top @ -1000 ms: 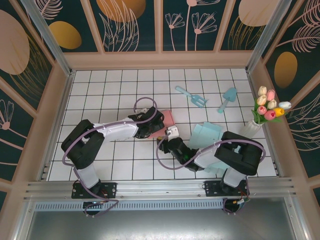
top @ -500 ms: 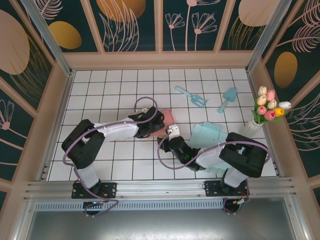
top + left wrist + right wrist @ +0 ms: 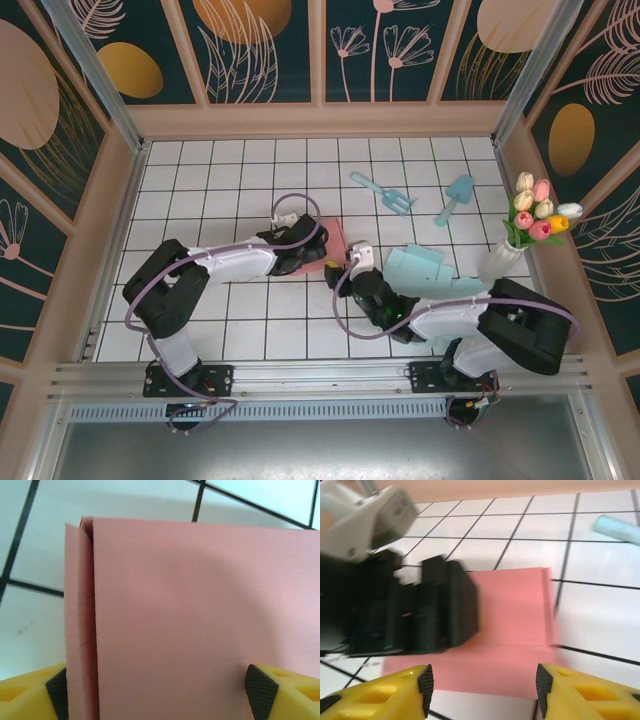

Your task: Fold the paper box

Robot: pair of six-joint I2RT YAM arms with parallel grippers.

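Note:
The paper box is a flat pink sheet (image 3: 335,238) with folded panels, lying on the white tiled table near its middle. In the left wrist view the pink box (image 3: 200,615) spreads across the frame, with one narrow flap doubled along its left edge. My left gripper (image 3: 159,692) is open wide, its black pads standing at either side over the sheet. In the top view the left gripper (image 3: 308,255) rests on the sheet's near left part. My right gripper (image 3: 482,685) is open just short of the pink box's (image 3: 515,615) near edge, holding nothing. The right gripper (image 3: 338,272) faces the left one.
A light blue flat paper piece (image 3: 415,268) lies partly under the right arm. Two blue toy tools (image 3: 383,192) (image 3: 455,198) sit further back. A vase of tulips (image 3: 530,225) stands at the right edge. The left arm's black wrist (image 3: 420,610) covers the sheet's left part.
The right arm has swung its elbow out to the right, and its gripper has lifted and moved a little right. The left gripper has stayed open.

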